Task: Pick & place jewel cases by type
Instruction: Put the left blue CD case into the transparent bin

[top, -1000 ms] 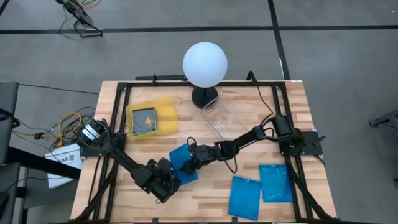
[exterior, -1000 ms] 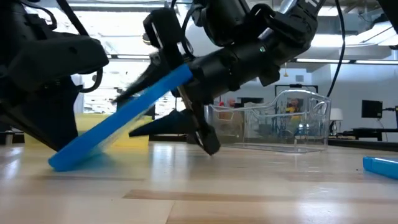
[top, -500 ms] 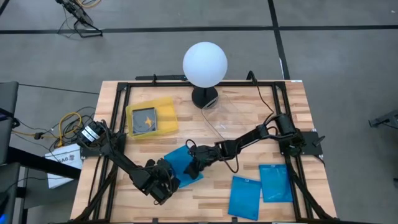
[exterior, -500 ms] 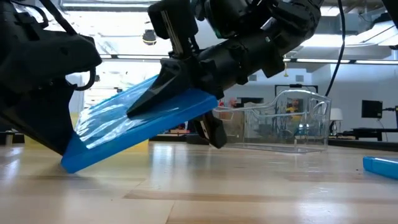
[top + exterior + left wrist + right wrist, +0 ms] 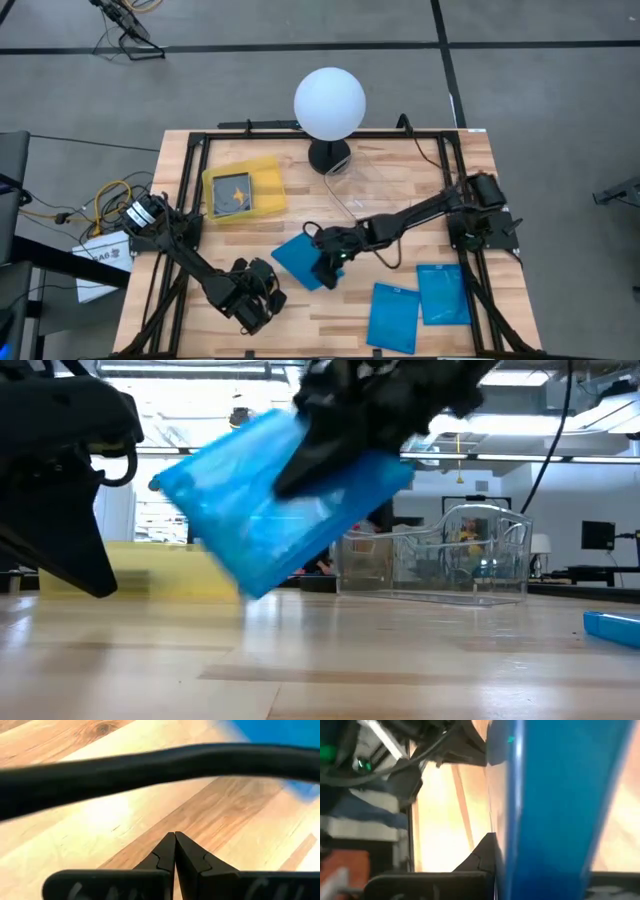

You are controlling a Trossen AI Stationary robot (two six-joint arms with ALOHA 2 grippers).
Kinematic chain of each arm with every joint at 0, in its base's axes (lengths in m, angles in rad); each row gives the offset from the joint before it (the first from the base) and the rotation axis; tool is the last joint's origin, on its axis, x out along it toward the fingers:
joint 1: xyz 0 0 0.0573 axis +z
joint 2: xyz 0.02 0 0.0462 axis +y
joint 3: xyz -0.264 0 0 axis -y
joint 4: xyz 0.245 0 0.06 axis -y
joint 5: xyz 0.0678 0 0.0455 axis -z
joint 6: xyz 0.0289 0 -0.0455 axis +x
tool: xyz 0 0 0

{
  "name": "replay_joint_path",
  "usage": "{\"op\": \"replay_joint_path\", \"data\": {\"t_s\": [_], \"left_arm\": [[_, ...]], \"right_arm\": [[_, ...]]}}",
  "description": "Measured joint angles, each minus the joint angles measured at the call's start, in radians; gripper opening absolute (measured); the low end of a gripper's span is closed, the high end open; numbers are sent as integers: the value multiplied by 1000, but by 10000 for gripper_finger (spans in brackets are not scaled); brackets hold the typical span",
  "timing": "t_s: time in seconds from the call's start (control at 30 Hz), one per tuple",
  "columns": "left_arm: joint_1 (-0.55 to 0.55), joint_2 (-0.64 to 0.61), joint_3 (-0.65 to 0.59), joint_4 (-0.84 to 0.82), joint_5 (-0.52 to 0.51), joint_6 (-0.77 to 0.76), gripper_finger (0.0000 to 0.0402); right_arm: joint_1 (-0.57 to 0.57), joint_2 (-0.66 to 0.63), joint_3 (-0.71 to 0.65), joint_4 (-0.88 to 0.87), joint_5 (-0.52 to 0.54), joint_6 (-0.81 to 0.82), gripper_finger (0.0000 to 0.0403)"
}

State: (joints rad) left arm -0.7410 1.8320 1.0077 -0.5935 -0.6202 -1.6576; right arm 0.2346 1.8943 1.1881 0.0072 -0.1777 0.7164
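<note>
Here the right tool [image 5: 328, 262] is clamped on a thin bright blue square plastic jewel case [image 5: 300, 262], carrying it tilted and clear of the wooden table [image 5: 330, 320], near the middle. The left tool [image 5: 262, 292], fingers pressed together and holding nothing, sits just beside it toward the front-left. Two more blue jewel cases [image 5: 393, 316] [image 5: 442, 295] lie flat side by side at front right. A shallow yellow tray [image 5: 243, 192] rests at rear left; a clear plastic tray [image 5: 455, 558] at rear right.
</note>
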Motion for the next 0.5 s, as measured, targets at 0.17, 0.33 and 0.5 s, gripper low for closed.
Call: {"op": "replay_joint_path", "data": {"t_s": [0.17,0.33,0.5], "left_arm": [[-12,0,0,1,4,45,0],[-12,0,0,6,8,120,0],[-10,0,0,5,10,212,0]], "right_arm": [[18,-126,0,-147,34,-195,1],[44,-258,1,-204,46,-416,1],[86,-367,2,-244,46,-704,1]]}}
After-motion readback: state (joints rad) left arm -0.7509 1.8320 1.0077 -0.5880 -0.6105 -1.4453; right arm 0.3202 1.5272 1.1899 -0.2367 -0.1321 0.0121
